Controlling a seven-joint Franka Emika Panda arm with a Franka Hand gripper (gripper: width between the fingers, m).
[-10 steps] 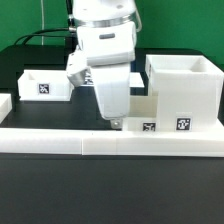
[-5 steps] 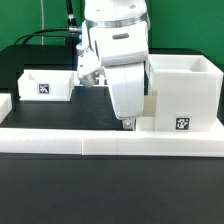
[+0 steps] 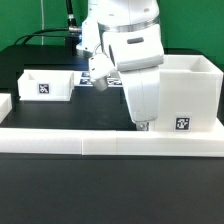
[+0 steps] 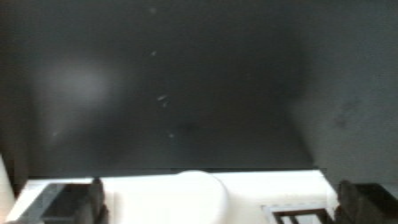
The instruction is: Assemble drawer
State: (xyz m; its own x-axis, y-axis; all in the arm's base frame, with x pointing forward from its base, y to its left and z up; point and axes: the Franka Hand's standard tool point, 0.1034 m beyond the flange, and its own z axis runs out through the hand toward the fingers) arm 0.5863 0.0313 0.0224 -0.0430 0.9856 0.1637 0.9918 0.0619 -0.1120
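Observation:
The drawer's large boxy white housing (image 3: 190, 88) stands at the exterior view's right, its tag facing front. One small open-top tray (image 3: 45, 85) with a tag sits at the left. My gripper (image 3: 143, 126) hangs low just in front of the housing's left side and hides what lies there. In the wrist view a white tray (image 4: 205, 198) with a tag (image 4: 302, 212) lies at my fingers (image 4: 71, 205). The gripper (image 4: 217, 205) is open, one finger on each side of the tray's rounded handle, and no grip shows.
A long low white border wall (image 3: 100, 141) runs across the front of the black table. A small white piece (image 3: 5, 103) lies at the left edge. Dark cables (image 3: 50, 35) run at the back left.
The arm has moved toward the exterior view's right, and now covers the small tray beside the housing. The jaws stayed open.

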